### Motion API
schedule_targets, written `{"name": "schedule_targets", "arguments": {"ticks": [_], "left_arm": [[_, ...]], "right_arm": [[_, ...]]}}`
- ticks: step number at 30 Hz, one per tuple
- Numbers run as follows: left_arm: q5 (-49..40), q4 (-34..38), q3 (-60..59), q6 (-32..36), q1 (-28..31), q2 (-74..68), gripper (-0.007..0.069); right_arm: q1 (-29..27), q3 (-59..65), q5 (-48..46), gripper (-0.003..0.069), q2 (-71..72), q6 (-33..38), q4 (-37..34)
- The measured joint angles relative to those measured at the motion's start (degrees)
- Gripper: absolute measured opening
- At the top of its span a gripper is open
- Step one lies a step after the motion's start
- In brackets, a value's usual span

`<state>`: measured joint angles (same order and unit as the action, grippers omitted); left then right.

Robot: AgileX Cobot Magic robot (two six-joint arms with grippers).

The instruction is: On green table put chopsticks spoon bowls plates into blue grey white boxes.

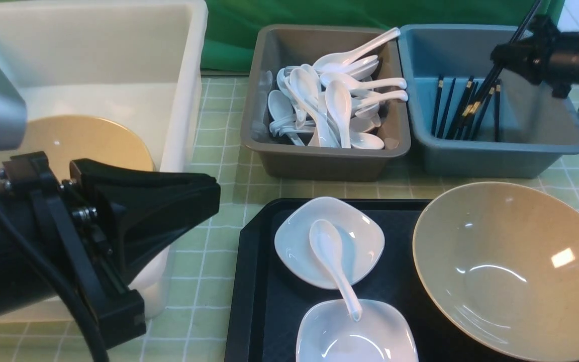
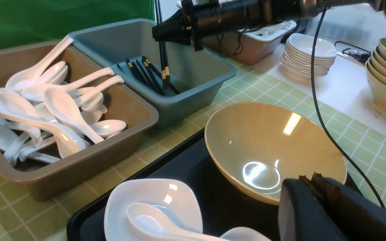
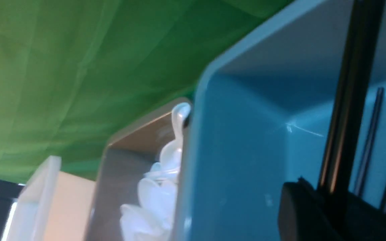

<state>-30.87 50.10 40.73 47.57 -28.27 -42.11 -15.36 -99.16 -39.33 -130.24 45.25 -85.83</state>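
right tool (image 1: 496, 56) clamped on chopsticks (image 1: 484, 89), long axis steeply tilted, lower ends down inside blue box (image 1: 470, 161) directly beneath; left tool (image 1: 211, 193) pressed together, empty, well apart near white box (image 1: 196, 75), so right one clearly nearer.

Centre frame: tan bowl (image 2: 275, 147) on black tray (image 2: 193, 167). Behind, right gripper (image 2: 161, 33) clamped on upright chopsticks (image 2: 164, 63), tips down in blue box (image 2: 196, 90); grey box (image 2: 79, 170) heaped with spoons (image 2: 62, 107) alongside.
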Motion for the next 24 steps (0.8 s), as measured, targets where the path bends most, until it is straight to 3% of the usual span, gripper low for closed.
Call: {"name": "schedule_targets", "arguments": {"ticks": [8, 16, 21, 24], "left_arm": [[0.98, 0.00, 0.00, -0.33, 0.00, 0.00, -0.0002], [1.75, 0.00, 0.00, -0.33, 0.00, 0.00, -0.0002], [1.59, 0.00, 0.00, -0.33, 0.00, 0.00, -0.0002], [0.54, 0.00, 0.00, -0.33, 0.00, 0.05, -0.0002]], "right_arm": [[2.00, -0.24, 3.50, 0.0112, -1.22, 1.56, 2.22], [3.19, -0.30, 3.18, 0.0336, 0.03, 9.54, 2.31], [3.26, -1.97, -6.16, 0.0370, 2.55, 19.47, 2.75], [3.13, -3.31, -11.05, 0.0371, 4.77, 21.41, 4.80]]}}
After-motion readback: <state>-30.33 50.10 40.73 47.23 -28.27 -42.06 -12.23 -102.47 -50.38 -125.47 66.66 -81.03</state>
